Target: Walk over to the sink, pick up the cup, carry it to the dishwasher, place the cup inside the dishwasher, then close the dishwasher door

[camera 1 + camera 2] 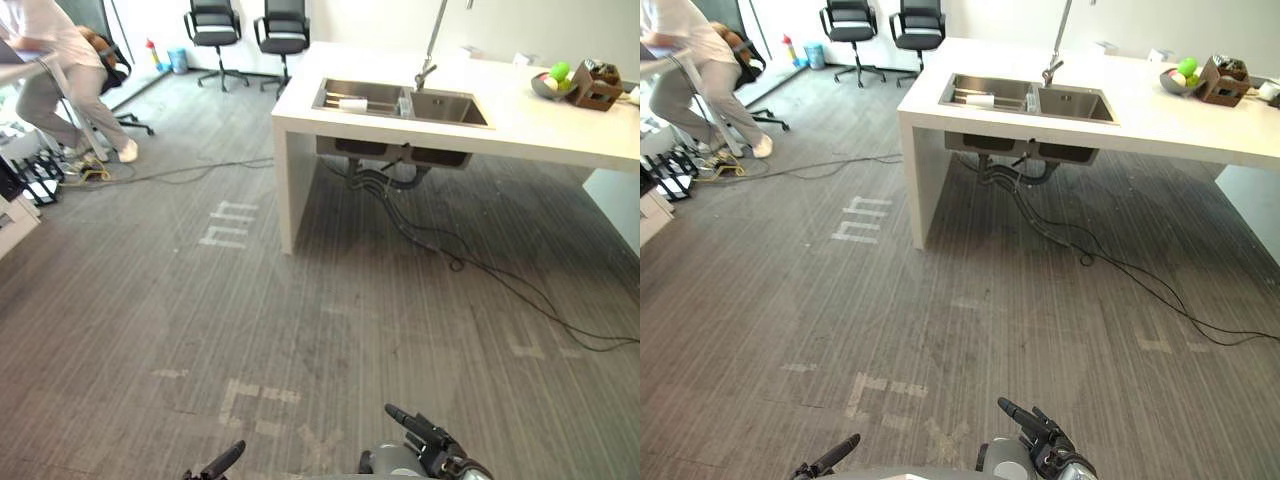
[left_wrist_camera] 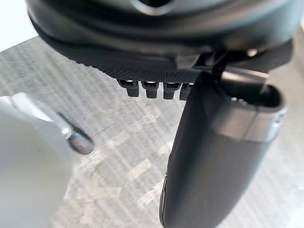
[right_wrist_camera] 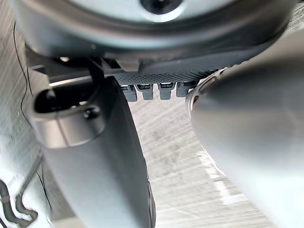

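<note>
A grey carpeted floor (image 1: 300, 320) is stretching ahead to a white counter (image 1: 540, 130) holding a double sink (image 1: 450, 108).

In the left eye view, the cup (image 1: 352, 103) is lying in the sink's left basin, well apart from both hands. Black cables (image 1: 455, 263) are trailing across the floor under the counter and could snag a walking foot. A person (image 1: 50, 60) is sitting at the far left.

In the right eye view, the left hand (image 1: 830, 462) and right hand (image 1: 1045, 440) are hanging low, stretched out and holding nothing.

In the left wrist view, relaxed fingers (image 2: 149, 89) are hovering over carpet.

In the right wrist view, the fingers (image 3: 147, 91) are likewise carrying nothing.
</note>
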